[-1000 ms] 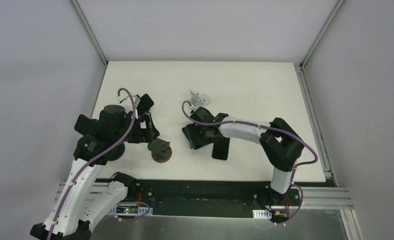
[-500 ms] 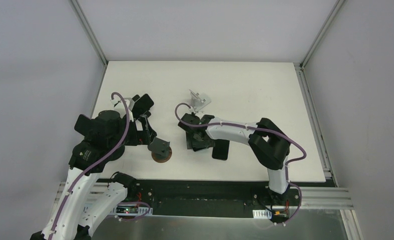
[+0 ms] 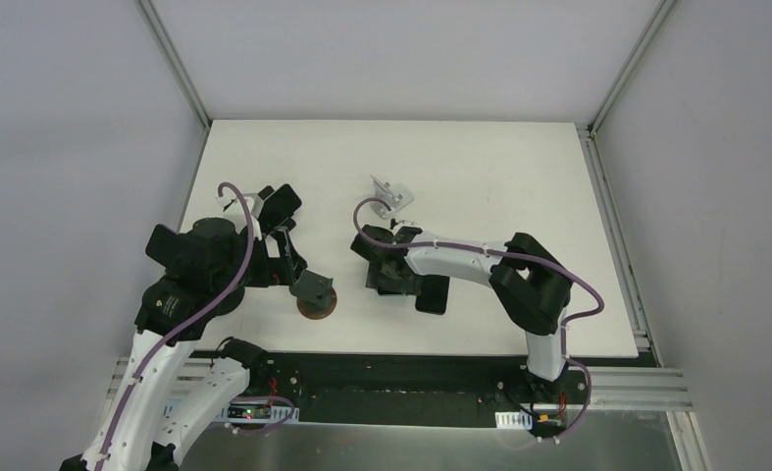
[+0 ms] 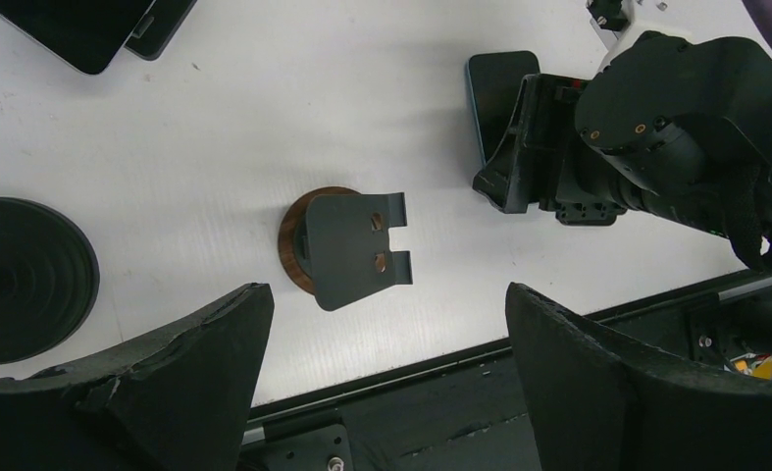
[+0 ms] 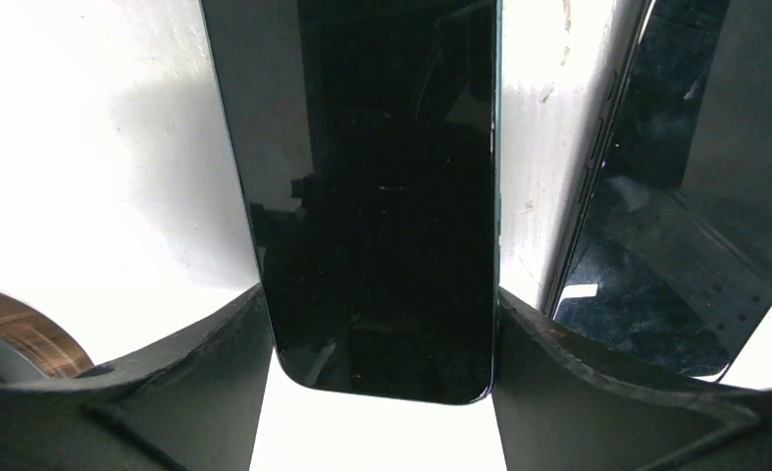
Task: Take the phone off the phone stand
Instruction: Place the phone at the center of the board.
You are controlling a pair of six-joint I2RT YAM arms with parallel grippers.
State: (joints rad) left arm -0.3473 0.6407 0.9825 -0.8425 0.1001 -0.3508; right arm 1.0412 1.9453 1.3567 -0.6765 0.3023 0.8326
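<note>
**Phone off its cradle; right arm settles it beside the stand**

The right gripper (image 5: pixel 380 304) is clenched on the phone (image 5: pixel 382 167). In the right wrist view its jaws sit against both long edges at the handset's near end, screen up, with the white table (image 5: pixel 87 147) showing around it. Whether the phone already rests on the table or hangs just above it cannot be told. A second phone (image 5: pixel 656 226) lies just beside it, at 3 o'clock in that view.

From above, the held phone is mostly hidden under the wrist, at about 3 o'clock of the phone stand (image 4: pixel 347 250), near it but clearly apart. The stand is bare: a dark pronged plate on a round brown base, with nothing in it. The left gripper (image 4: pixel 386 314) hangs over the stand, released and empty, its jaws spread wide to either side.

Over the last second the right arm (image 3: pixel 480 257) has drawn its elbow in toward the table's middle, and its wrist has nudged toward 8 o'clock and almost settled. The left arm (image 3: pixel 180 285) has eased back toward 7 o'clock. Stand and second phone have not shifted.

Judged from this, the removal itself is done. What appears to remain is setting the phone flat, letting go and backing off. The neighbouring handset is close enough that a sideways slip could knock it.
</note>
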